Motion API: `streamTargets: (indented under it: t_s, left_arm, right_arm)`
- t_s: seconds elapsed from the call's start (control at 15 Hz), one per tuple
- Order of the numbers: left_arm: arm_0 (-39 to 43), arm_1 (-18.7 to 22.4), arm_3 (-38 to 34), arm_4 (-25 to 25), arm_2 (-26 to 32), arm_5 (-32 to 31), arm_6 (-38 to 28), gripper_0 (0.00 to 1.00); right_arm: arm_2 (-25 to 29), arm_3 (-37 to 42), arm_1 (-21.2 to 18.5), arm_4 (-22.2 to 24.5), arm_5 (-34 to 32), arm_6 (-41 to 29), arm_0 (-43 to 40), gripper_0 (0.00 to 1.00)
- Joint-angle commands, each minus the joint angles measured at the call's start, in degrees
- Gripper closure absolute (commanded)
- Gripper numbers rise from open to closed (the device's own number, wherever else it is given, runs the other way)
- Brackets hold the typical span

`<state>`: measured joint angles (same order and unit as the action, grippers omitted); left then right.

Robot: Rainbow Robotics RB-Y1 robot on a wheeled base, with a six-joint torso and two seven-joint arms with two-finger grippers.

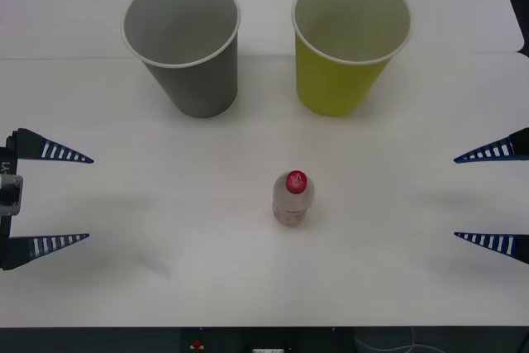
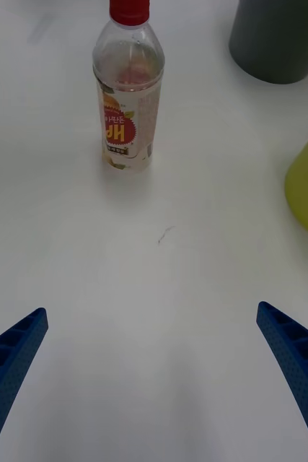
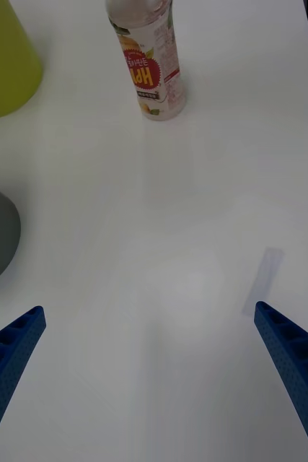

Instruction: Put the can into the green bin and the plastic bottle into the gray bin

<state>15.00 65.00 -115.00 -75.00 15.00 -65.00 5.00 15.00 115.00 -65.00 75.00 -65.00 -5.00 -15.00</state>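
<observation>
Bottle: the plastic bottle [image 1: 293, 197] is stood upright on the white table [image 1: 165, 287], near the middle, in front of both cups and well apart from them; its red cap [image 1: 296, 180] is screwed on and the red-and-yellow label [image 2: 126, 130] is seen from the right wrist.
Gray bin: the gray bin [image 1: 186, 43] is set upright at the back of the table, left of the middle, mouth up.
Green bin: the green bin [image 1: 347, 43] is set upright at the back, just right of the middle, beside the gray one but not touching it.
Left gripper: the left gripper [image 1: 58, 197] is held at the table's left edge, fingers spread wide, nothing between them.
Right gripper: the right gripper [image 1: 483, 196] is held at the right edge, fingers likewise parted and empty.
</observation>
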Motion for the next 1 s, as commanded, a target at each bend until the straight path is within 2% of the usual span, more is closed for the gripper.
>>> streamTargets:
  t_s: [0.07,0.4,0.67,1.0]
  left_arm:
    - [0.00,0.00,0.00,0.00,0.00,0.00,0.00,0.00]
    - [0.00,0.00,0.00,0.00,0.00,0.00,0.00,0.00]
    - [0.00,0.00,0.00,0.00,0.00,0.00,0.00,0.00]
    - [0.00,0.00,0.00,0.00,0.00,0.00,0.00,0.00]
  right_arm:
    - [0.29,0.05,0.31,-0.38,0.31,0.08,0.59,0.00]
    - [0.47,0.05,0.22,-1.61,0.22,-0.01,1.20,0.00]
    - [-2.34,-2.32,0.57,-3.19,0.22,1.31,1.82,0.00]
    - [-5.86,-4.43,3.65,-3.28,0.40,3.68,3.40,0.00]
